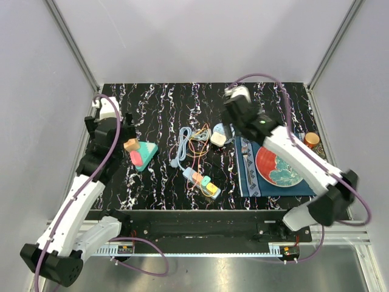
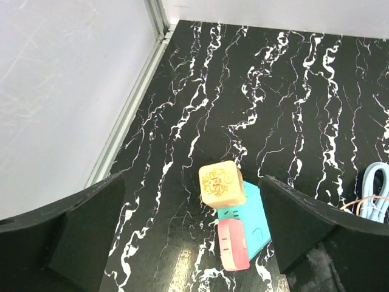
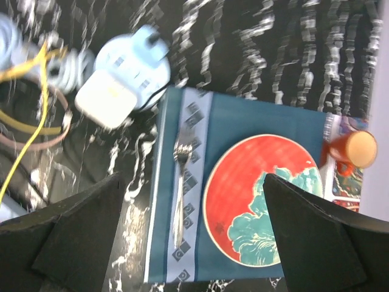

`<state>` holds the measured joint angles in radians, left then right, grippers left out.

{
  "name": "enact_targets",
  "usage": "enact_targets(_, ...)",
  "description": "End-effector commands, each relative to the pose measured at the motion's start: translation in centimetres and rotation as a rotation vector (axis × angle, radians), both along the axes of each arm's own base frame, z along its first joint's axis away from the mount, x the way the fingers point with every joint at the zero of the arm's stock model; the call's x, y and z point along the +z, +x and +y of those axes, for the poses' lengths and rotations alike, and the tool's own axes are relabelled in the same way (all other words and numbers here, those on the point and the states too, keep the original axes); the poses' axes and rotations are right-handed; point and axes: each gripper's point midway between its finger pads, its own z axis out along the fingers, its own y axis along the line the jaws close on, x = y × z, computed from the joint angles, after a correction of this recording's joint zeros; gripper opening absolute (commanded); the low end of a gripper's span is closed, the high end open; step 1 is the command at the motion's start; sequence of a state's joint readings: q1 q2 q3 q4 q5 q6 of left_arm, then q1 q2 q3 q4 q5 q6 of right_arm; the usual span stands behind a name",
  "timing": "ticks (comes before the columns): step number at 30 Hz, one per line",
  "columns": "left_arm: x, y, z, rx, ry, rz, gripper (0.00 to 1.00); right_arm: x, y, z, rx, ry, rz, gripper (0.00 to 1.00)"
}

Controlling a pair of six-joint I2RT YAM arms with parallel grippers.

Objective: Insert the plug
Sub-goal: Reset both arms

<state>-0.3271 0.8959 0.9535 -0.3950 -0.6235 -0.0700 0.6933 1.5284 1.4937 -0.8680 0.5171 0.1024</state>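
1. One white plug [image 1: 217, 139] lies loose near the middle of the table [image 1: 164, 103], a little toward the far edge and held by neither gripper. The right wrist view shows it blurred [image 3: 108, 100], touching a round light-blue object [image 3: 137, 55].
2. Just left of the plug we see a coiled light-blue cable [image 1: 182, 146] and thin yellow and orange cord loops [image 1: 197, 143]. We cannot tell which cord leads where.
3. Closer to the near edge, a light-blue power strip [image 1: 201, 180] lies slantwise. Orange, green and yellow pieces sit along its top.
4. We see the right gripper [image 3: 193, 176] with its fingers spread wide and nothing between them. It hangs above the table, and the plug lies up and to the left in its wrist view.
5. Between those fingers we see the left border of a blue placemat [image 3: 243, 118] with a fork [image 3: 180, 182] lying along it. A red plate with a teal pattern [image 3: 261, 201] rests on the mat. An orange cup [image 3: 355, 149] stands at the mat's right side, near the table's right edge.
6. The left gripper [image 2: 191, 182] is also spread wide and empty, above the left part of the table and well apart from the plug.
7. Below it we see a teal triangular block [image 2: 255, 216]. A tan cube [image 2: 222, 184] sits at its far tip and a pink piece [image 2: 233, 244] sits on its near part.
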Motion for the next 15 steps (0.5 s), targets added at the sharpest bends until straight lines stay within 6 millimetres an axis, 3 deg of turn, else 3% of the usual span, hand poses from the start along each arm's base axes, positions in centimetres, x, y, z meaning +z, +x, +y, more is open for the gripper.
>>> enact_targets(1, 4.5, -3.3, 2.1, 0.082, -0.063, -0.125, 0.99, 8.9, -0.7, -6.0, -0.261, 0.218, -0.349, 1.00)
enact_targets(2, 5.6, -4.7, 2.5, 0.080, -0.082, -0.173, 0.99, 9.6, -2.2, -7.8, -0.297, 0.236, -0.406, 1.00)
enact_targets(5, 6.6, -7.8, 3.9, 0.109, -0.131, -0.276, 0.99, 11.9, -4.5, -10.6, -0.366, 0.347, -0.561, 1.00)
enact_targets(8, 7.2, -10.5, 4.9, 0.112, -0.168, -0.379, 0.99, 12.5, -6.9, -12.7, -0.389, 0.423, -0.654, 1.00)
enact_targets(15, 7.7, -14.7, 6.1, 0.088, -0.200, -0.528, 0.99, 13.4, -10.4, -15.2, -0.379, 0.538, -0.775, 1.00)
